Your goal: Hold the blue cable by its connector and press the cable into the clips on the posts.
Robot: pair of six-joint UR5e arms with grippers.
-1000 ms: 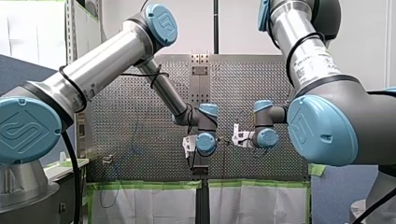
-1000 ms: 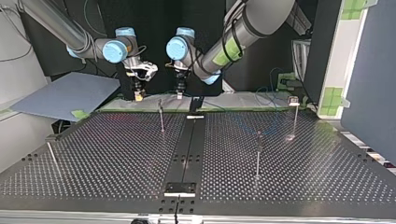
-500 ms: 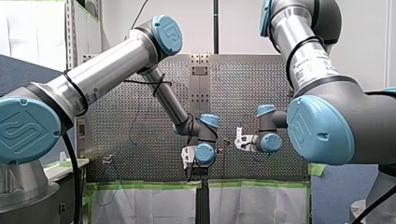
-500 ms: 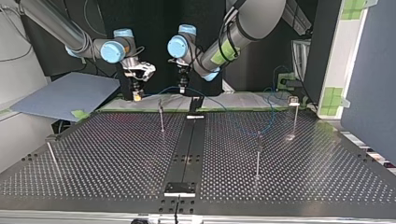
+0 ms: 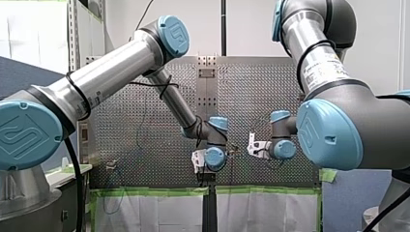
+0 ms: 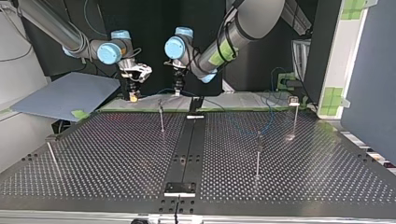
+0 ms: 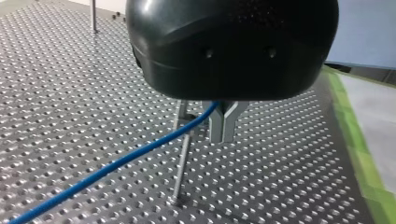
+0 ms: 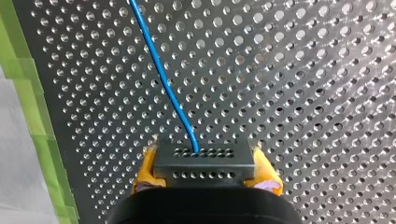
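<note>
Blue cable (image 7: 116, 163): connector (image 8: 204, 164) clamped between yellow pads (image 8: 145, 170) of my right gripper (image 8: 204, 156); cable pinched by closed metal fingers (image 7: 217, 126) of my left gripper (image 7: 224, 137), just beside post (image 7: 181, 168); perforated table (image 7: 70, 93) under post.

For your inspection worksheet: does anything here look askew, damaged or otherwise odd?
Nothing stands out. The blue cable leaves the connector in my right gripper unkinked and passes through my left gripper by a post.
</note>
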